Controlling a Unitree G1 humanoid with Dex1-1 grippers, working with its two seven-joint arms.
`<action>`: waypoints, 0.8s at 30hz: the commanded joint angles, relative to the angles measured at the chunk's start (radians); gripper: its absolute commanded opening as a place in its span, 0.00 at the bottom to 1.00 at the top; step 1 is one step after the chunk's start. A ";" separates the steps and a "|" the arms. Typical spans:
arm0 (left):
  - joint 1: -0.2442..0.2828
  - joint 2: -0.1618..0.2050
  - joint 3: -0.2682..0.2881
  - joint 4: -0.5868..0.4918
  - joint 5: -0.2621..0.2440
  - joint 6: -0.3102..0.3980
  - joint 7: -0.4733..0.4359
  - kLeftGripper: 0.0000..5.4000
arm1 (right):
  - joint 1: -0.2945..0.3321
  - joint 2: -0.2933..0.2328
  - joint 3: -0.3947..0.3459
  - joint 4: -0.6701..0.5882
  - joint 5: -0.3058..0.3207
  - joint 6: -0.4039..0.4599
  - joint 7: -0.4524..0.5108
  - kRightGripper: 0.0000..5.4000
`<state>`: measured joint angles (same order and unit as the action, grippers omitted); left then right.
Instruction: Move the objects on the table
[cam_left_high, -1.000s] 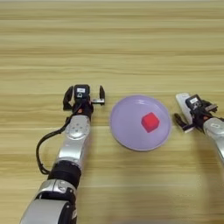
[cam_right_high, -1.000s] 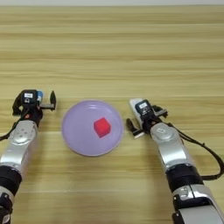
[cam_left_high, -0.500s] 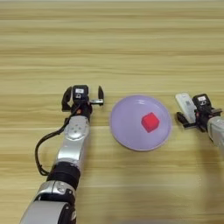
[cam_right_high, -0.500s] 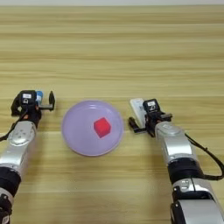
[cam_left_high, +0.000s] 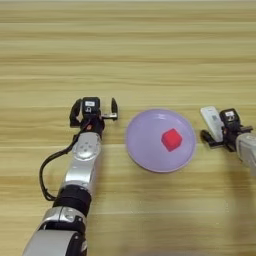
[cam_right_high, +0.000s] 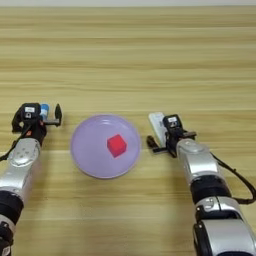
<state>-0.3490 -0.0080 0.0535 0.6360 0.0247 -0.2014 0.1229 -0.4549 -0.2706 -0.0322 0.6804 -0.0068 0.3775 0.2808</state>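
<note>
While cube (cam_left_high: 172, 139) rests, bar (cam_right_high: 157, 125) touches right fingers (cam_right_high: 151, 143).

The broad light-brown wooden table (cam_left_high: 128, 45) shows smooth, faintly sheened grain stripes. The round lilac plastic plate (cam_left_high: 159, 140) looks matt, as does the small red cube (cam_left_high: 172, 139). The white oblong plastic bar (cam_right_high: 156, 124) looks smooth. Both arms have silvery, softly glossy shells.
</note>
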 joint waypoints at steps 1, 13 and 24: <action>0.005 -0.001 -0.002 -0.013 0.005 0.021 0.004 1.00 | -0.010 -0.007 0.010 0.047 -0.004 0.013 0.016 0.99; 0.004 -0.001 -0.002 -0.014 0.006 0.022 0.006 1.00 | -0.046 -0.001 0.006 0.110 0.028 0.073 0.111 0.99; 0.004 -0.005 -0.005 -0.016 0.009 0.025 0.013 1.00 | -0.040 -0.011 0.018 0.087 0.034 0.093 0.160 0.99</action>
<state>-0.3487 -0.0114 0.0524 0.6299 0.0278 -0.1990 0.1289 -0.5211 -0.2836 -0.0254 0.7529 0.0235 0.4397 0.4249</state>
